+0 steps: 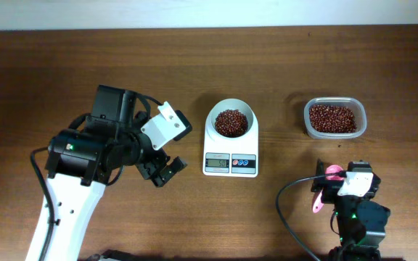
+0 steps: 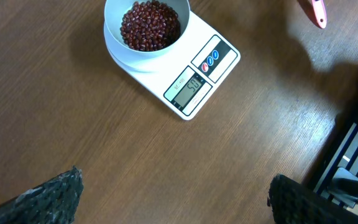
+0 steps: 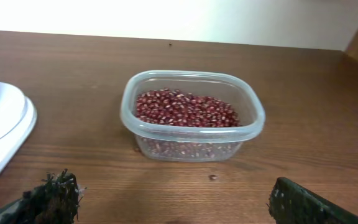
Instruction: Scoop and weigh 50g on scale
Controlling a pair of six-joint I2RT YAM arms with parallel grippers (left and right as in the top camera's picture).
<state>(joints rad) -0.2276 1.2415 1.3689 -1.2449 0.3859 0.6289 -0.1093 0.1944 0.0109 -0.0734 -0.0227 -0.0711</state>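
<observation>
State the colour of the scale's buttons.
The buttons are one red, two blue, clearest in left wrist view.

beans in the scale, tub to its right.

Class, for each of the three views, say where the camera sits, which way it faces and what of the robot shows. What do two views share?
Overhead: above the table, facing straight down; left arm, right arm, scale, tub.
Left wrist: raised, facing down at the scale; left fingertips at bottom corners.
Right wrist: low, facing level at the tub; right fingertips at bottom corners.
Shared: both wrist views show the scale.
</observation>
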